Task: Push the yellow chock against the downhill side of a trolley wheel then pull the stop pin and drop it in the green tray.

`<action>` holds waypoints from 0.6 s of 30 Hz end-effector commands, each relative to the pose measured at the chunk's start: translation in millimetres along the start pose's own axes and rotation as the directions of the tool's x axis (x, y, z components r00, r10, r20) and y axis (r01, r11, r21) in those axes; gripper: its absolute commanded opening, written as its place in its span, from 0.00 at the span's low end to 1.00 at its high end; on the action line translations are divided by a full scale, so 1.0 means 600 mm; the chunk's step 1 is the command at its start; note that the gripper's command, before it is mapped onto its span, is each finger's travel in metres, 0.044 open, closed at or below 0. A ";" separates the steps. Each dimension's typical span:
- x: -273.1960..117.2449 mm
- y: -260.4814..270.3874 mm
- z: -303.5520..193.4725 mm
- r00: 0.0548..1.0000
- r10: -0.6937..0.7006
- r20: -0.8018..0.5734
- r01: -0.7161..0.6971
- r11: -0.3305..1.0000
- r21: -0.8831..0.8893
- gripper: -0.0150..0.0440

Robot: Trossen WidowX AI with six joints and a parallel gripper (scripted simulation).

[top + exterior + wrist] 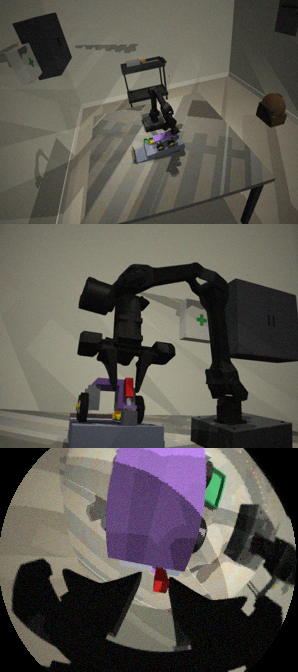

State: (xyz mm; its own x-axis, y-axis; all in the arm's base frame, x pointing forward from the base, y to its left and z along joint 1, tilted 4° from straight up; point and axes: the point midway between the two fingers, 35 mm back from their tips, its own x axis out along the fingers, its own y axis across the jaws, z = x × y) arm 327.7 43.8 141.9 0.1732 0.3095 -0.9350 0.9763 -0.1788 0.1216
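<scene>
Against 1 pale wall [176, 33] [55, 257], 1 gripper [126, 389] [154, 577], fingers spread, 1 purple trolley [164, 136] [106, 383] [155, 513].

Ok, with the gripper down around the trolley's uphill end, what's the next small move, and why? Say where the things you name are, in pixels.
Probably close the fingers gently on the red head of the stop pin [129, 387] [160, 582], before any pull. In the exterior and wrist views the gripper [126, 390] [154, 577] is open, a fingertip on either side of the head with gaps between, and the pin stands upright in its holder.
</scene>
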 end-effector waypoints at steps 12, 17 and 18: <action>0.025 -0.010 0.006 1.000 -0.016 0.005 0.016 1.000 0.010 0.58; 0.020 -0.007 0.004 1.000 -0.008 0.000 0.008 1.000 0.002 0.49; 0.020 -0.007 0.004 1.000 -0.008 0.000 0.008 1.000 0.002 0.44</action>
State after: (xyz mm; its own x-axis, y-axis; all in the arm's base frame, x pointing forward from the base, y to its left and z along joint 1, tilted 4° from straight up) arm 325.5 46.2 129.4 0.1648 0.3108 -0.9361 0.9776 -0.1777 0.1131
